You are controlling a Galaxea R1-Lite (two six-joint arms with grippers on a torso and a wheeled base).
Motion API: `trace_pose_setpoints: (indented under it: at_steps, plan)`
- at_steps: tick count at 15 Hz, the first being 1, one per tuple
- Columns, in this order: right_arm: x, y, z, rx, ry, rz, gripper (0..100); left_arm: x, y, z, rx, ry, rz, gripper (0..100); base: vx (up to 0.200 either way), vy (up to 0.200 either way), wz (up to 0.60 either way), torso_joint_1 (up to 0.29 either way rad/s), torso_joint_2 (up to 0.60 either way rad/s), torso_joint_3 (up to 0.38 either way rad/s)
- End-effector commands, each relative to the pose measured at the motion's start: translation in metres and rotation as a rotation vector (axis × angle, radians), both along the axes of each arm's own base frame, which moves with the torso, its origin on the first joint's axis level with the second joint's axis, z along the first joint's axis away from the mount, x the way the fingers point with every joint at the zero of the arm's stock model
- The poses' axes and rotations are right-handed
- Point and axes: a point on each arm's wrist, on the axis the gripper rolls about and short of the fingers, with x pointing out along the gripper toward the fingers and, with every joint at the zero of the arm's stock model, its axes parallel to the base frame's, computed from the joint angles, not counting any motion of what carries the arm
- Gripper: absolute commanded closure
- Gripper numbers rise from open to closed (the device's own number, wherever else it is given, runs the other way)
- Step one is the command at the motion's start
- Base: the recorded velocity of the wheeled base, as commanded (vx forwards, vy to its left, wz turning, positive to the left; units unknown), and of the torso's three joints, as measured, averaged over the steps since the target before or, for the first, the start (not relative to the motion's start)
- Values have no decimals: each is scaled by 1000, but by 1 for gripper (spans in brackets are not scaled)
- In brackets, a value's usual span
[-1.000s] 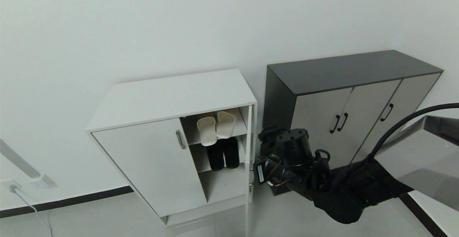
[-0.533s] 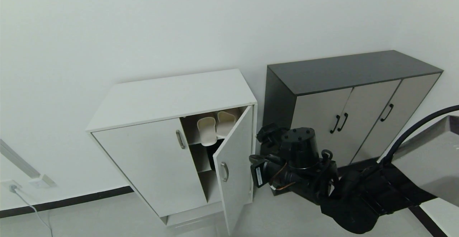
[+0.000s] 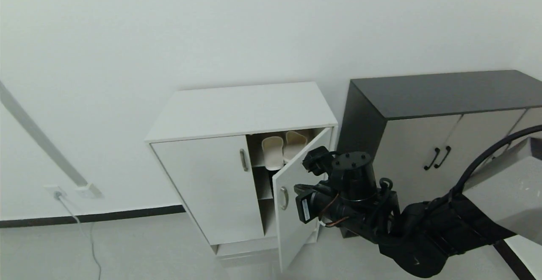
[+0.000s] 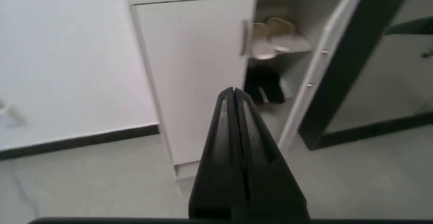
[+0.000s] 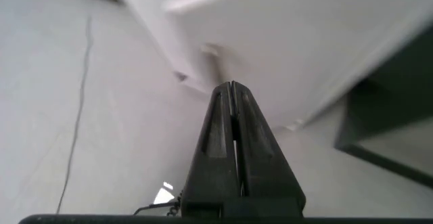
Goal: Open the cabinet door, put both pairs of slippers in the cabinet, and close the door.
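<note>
Both slipper pairs sit inside the cabinet, door half shut. My right gripper, clamped closed and empty, is near its outer face; I'd push flat and steady by the handle, no slamming.

The black right arm comes in from the lower right and stretches out to the left. Its round black wrist is bent up, with thin wires looping beside it. The right arm's jaws sit at the far end of that arm, to the left of the wrist. In the right wrist view they are pressed tight together, with just a thin line between them, and they hold nothing. The left arm's jaws are pressed tight together too. They are long and black and get thinner toward the tip. They hold nothing.
</note>
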Motion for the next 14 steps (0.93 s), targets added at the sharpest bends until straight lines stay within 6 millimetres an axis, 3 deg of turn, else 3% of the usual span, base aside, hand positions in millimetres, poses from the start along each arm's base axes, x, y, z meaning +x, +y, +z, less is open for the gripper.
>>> trace_pose_setpoints:
  at_steps: [1,7,12,14]
  plan:
    - [-1,-1,-4,-5,10,9,100,0,0,0,0,-1,0,100,0,0,0,0,0,0]
    - [0,-3,-1,51,-44,25,100,0,0,0,0,-1,2,100,0,0,0,0,0,0]
    - [-19,-35,16,-6,16,2,100,0,0,0,1,1,4,100,0,0,0,0,0,0]
    - [-27,-43,11,-36,47,1,100,0,0,0,1,1,4,100,100,0,0,1,6,1]
